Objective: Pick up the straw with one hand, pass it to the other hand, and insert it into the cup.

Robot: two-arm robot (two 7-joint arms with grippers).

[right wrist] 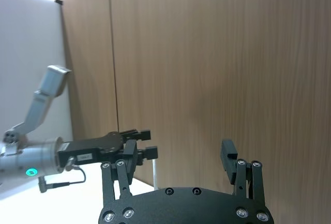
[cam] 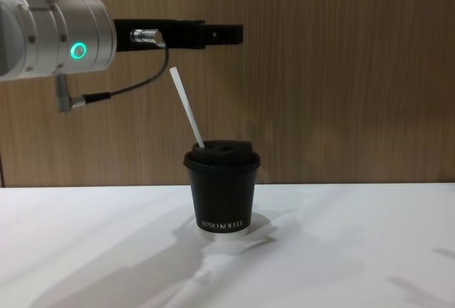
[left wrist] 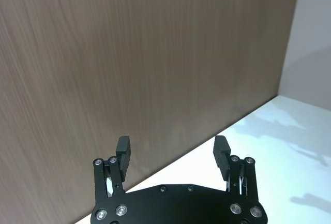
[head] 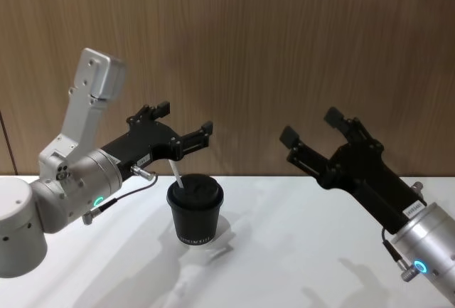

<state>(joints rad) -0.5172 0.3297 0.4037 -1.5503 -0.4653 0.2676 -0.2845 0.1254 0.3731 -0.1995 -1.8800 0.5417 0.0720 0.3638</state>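
The straw [cam: 186,109] is standing in the cup [cam: 222,188] at the desk's [cam: 341,251] centre, leaning toward 11 o'clock, looking light, thin and crushable. The left pincer [head: 183,129] is hovering spread above it; the right pincer [head: 319,129] is gaping at 3 o'clock.

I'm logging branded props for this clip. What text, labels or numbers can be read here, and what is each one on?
"SIPRO KOFFEE", as best it reads, in small white letters low on the cup.
White label on the left gripper: print too small to read.
White label by the right gripper wrist: too small to read.
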